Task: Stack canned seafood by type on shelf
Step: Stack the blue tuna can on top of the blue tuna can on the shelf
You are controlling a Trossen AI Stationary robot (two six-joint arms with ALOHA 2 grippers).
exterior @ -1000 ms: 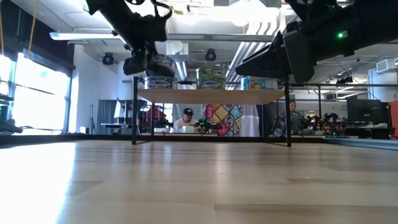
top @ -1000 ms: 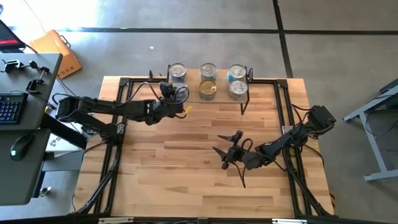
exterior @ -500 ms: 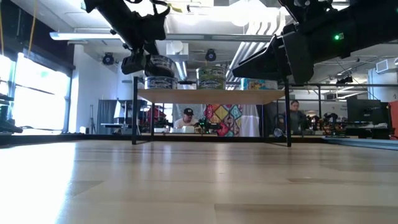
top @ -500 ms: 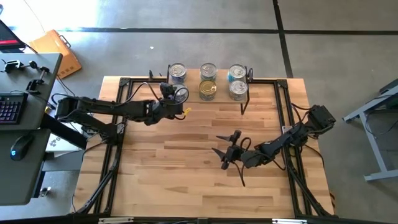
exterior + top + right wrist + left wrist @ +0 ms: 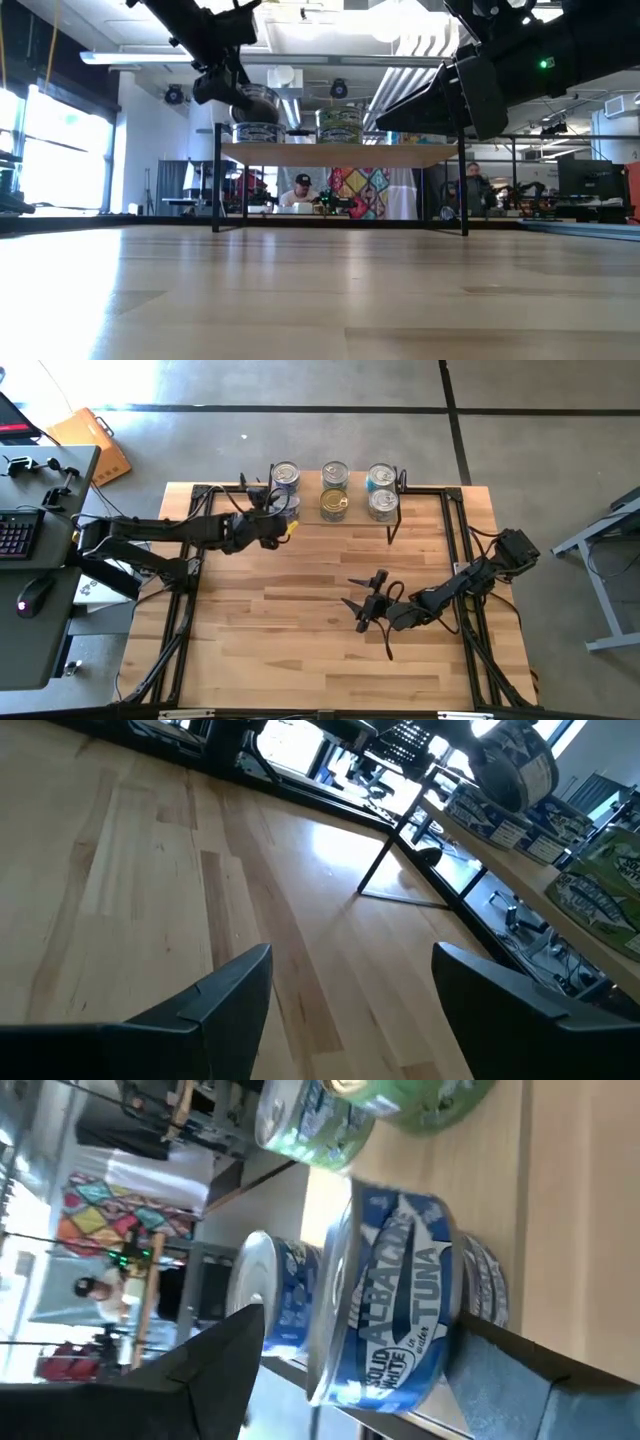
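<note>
Now the left tool [image 5: 278, 523] has spread open and let go of the blue-labelled silver tuna tin [image 5: 395, 1315], leaving it stacked on the light wood shelf [image 5: 340, 154].

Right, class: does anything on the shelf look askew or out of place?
The albacore tuna can at the shelf's left end sits tilted on the can beneath, by the open left pincer. Nothing else stands out.

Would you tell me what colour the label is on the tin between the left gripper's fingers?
Blue with white lettering, on the tuna tin; the left wrist view shows it best.
</note>
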